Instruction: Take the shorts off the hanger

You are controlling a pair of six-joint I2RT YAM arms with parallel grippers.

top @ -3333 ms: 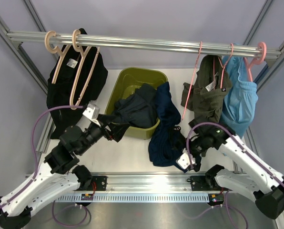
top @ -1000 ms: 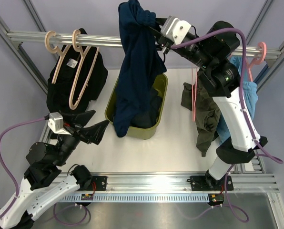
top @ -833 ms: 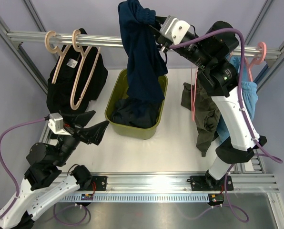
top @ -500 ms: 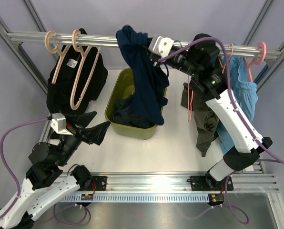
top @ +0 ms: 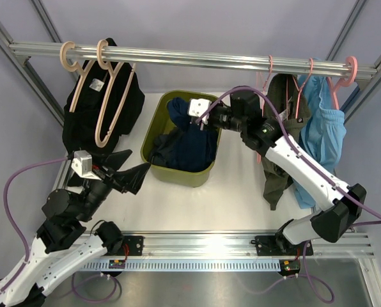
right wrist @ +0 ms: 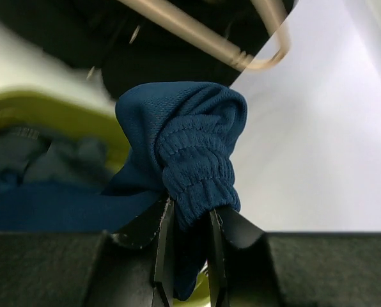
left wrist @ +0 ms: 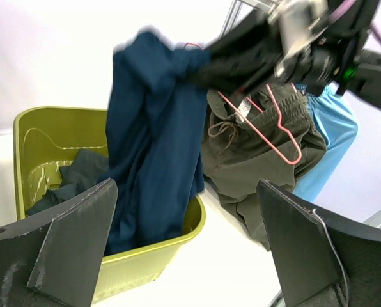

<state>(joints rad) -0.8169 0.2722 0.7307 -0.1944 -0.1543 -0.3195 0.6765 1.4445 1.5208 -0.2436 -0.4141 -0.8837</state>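
Observation:
My right gripper point(top: 185, 115) is shut on the elastic waistband of the navy blue shorts point(top: 194, 144), holding them over the olive-green bin point(top: 178, 176). Their lower part lies inside it. The right wrist view shows the waistband point(right wrist: 197, 147) bunched between the jaws of the right gripper point(right wrist: 187, 220). The dark teal-slate shorts point(top: 160, 150) lie crumpled in the bin's left half. My left gripper point(top: 139, 161) stands open near the bin's left front corner, holding nothing. In its own view the left gripper point(left wrist: 187, 185) faces the hanging navy shorts point(left wrist: 155, 153). A bare pink hanger point(top: 266, 80) hangs on the rail.
Olive-green shorts point(top: 277, 137) and light-blue shorts point(top: 321, 137) hang on pink hangers at the rail's right end. A black garment point(top: 91, 118) hangs behind two beige hangers point(top: 104, 96) at the left. The metal rail point(top: 197, 59) crosses the back.
My right arm has come down from above the rail, lowering the navy shorts into the bin. The left arm has barely moved and stays open.

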